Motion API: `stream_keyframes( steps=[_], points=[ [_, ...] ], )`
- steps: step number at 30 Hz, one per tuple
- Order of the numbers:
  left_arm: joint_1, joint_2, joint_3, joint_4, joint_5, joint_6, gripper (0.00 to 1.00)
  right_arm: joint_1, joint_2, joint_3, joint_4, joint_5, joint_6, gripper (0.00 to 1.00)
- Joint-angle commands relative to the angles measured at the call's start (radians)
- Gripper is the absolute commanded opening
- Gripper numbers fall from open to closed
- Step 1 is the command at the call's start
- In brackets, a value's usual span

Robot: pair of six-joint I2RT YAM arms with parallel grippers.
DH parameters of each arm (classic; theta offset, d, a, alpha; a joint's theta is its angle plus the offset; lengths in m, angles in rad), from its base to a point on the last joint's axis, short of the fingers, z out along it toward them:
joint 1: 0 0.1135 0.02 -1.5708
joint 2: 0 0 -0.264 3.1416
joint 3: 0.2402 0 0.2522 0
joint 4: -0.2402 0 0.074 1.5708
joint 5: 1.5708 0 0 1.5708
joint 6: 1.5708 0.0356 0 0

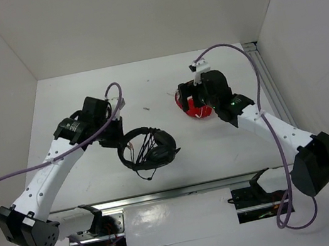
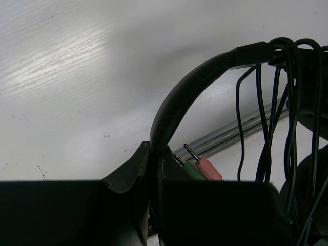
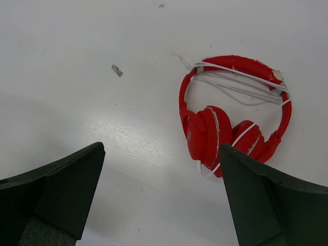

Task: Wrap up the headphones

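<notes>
White table (image 1: 158, 86), white walls (image 1: 132, 14). The left gripper (image 2: 154, 164) is clamped on the headband of the headphones (image 1: 149, 148) at mid-table, its fingertips lost in dark blur. The cable (image 2: 238, 133) is looped over the band. The right gripper (image 3: 160, 151) hangs spread wide over the red headphones (image 3: 230, 120), half hidden from overhead.

Headphones (image 1: 160, 153) left of second headset (image 1: 196, 113)
</notes>
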Motion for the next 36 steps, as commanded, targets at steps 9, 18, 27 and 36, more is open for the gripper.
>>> stream_keyframes(
  steps=[9, 18, 27, 36],
  points=[
    [0.025, 0.022, -0.009, 0.085, -0.058, -0.054, 0.0, 0.023, -0.233, 0.103, -0.118, -0.376, 0.058, 1.0],
    [0.025, 0.034, -0.043, 0.217, -0.219, -0.164, 0.0, 0.06, -0.369, 0.103, -0.175, -0.322, 0.114, 1.0],
    [0.073, 0.278, 0.072, 0.357, -0.282, -0.207, 0.0, 0.069, -0.438, -0.005, -0.198, -0.286, 0.154, 1.0],
    [0.082, 0.622, 0.348, 0.389, -0.259, -0.111, 0.0, 0.099, -0.461, -0.049, -0.197, -0.307, 0.145, 1.0]
  ],
)
